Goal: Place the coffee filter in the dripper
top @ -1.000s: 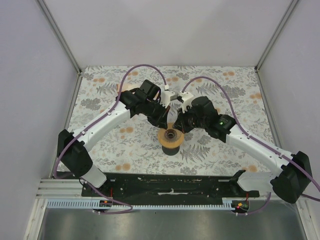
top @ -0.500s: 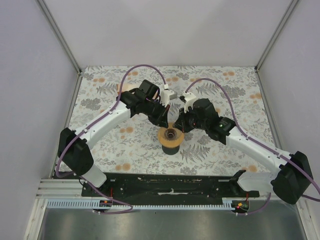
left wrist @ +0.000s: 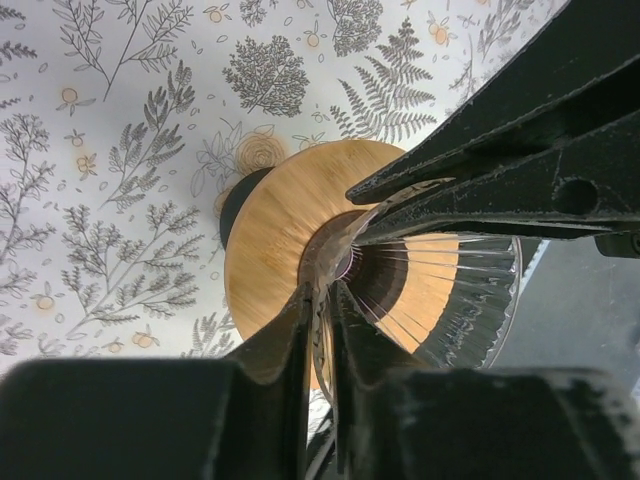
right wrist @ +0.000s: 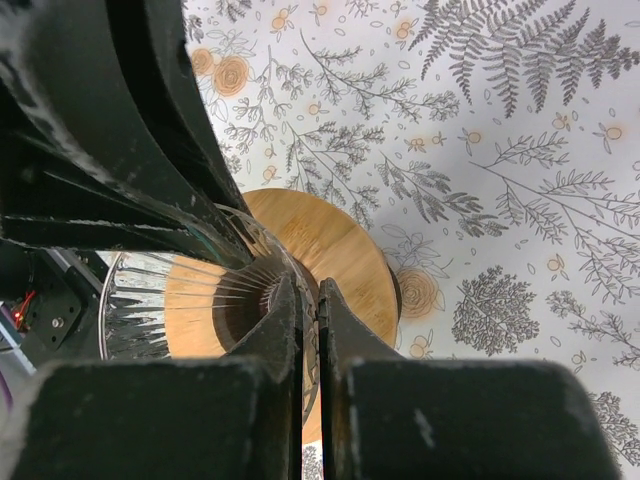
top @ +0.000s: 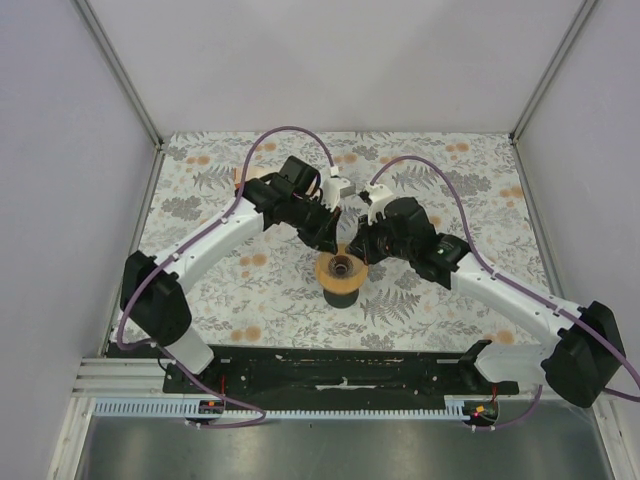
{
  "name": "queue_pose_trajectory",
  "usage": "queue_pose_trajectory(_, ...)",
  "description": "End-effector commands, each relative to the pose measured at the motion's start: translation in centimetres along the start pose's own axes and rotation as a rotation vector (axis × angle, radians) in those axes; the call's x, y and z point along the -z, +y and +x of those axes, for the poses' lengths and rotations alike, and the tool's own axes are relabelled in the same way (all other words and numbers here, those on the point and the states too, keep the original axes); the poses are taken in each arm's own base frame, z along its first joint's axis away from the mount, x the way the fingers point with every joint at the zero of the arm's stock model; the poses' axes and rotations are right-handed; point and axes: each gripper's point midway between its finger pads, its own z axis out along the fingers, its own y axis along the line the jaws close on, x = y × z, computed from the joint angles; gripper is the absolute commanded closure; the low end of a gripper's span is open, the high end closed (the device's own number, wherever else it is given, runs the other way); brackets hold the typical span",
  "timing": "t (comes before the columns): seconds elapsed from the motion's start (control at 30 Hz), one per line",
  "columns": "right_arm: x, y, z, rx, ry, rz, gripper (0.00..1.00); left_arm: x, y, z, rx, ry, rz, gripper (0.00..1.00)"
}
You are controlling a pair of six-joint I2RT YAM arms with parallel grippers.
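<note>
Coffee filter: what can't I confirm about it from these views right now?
Top external: coffee filter hidden under left gripper and right gripper.
Left wrist: its tip and the hole of the dripper, blocked by both grippers.
Right wrist: filter's left side, covered by the left gripper; seating unclear.

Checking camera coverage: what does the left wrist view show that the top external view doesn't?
Only left wrist: the coffee filter, ribbed, pinched in the left gripper's jaws over the dripper. Only top external: the whole left arm and right arm, and the purple cables. Both: the dripper, the right gripper, the floral tabletop.
</note>
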Motion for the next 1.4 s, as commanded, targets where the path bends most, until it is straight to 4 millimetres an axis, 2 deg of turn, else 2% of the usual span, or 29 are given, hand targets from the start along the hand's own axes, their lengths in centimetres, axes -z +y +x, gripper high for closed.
queue_pose_trajectory(0.0,-0.4,-5.2,5.9,0.114,0.204,0.204,1.00,-0.8,2.0,2.0,-0.074,0.132,-0.049,0.75)
queue_pose_trajectory(0.1,0.0,-5.3,4.5,0.119,0.176,0.227,1.00,1.9,2.0,-1.9,-0.094,0.013,-0.076,0.56)
queue_pose_trajectory(0.2,0.3,-5.2,4.1,0.120,0.173,0.233,1.00,4.4,2.8,-4.6,-0.077,-0.070,-0.096,0.47)
queue_pose_trajectory(0.33,0.5,-4.9,3.4,0.118,0.159,0.225,1.00,8.0,3.6,-7.1,-0.063,-0.164,-0.098,0.38)
queue_pose_trajectory(0.4,0.6,-4.5,2.8,0.116,0.145,0.211,0.96,9.7,4.2,-7.8,-0.071,-0.207,-0.125,0.31)
queue_pose_trajectory(0.47,0.7,-4.1,2.3,0.119,0.135,0.194,0.82,11.4,6.3,-8.2,-0.059,-0.234,-0.210,0.26)
queue_pose_trajectory(0.53,0.8,-3.6,1.4,0.118,0.115,0.181,0.70,12.6,9.4,-8.2,-0.010,-0.251,-0.309,0.24)
queue_pose_trajectory(0.63,1.4,-3.0,-0.5,0.113,0.067,0.179,0.57,15.8,15.7,-8.1,0.083,-0.295,-0.559,0.22)
queue_pose_trajectory(0.7,2.0,-2.4,-2.1,0.116,0.026,0.166,0.52,18.2,19.2,-7.9,0.101,-0.337,-0.737,0.20)
queue_pose_trajectory(0.77,2.6,-1.8,-3.5,0.127,-0.014,0.151,0.50,19.6,21.6,-7.5,0.108,-0.353,-0.841,0.13)
queue_pose_trajectory(0.9,3.4,-1.3,-4.9,0.157,-0.052,0.135,0.47,18.9,25.4,-6.0,0.168,-0.287,-0.871,0.12)
queue_pose_trajectory(1.07,4.2,-0.7,-5.9,0.176,-0.078,0.117,0.41,16.4,29.4,-4.5,0.219,-0.197,-0.863,0.12)
queue_pose_trajectory(1.2,5.3,-0.3,-6.6,0.182,-0.105,0.111,0.38,16.3,33.0,-3.9,0.283,-0.179,-0.901,0.14)
queue_pose_trajectory(1.27,5.9,-0.2,-6.9,0.185,-0.120,0.108,0.37,16.6,34.3,-3.9,0.295,-0.178,-0.913,0.18)
queue_pose_trajectory(1.37,6.7,0.0,-6.9,0.182,-0.130,0.105,0.37,15.3,35.1,-3.1,0.312,-0.144,-0.886,0.29)
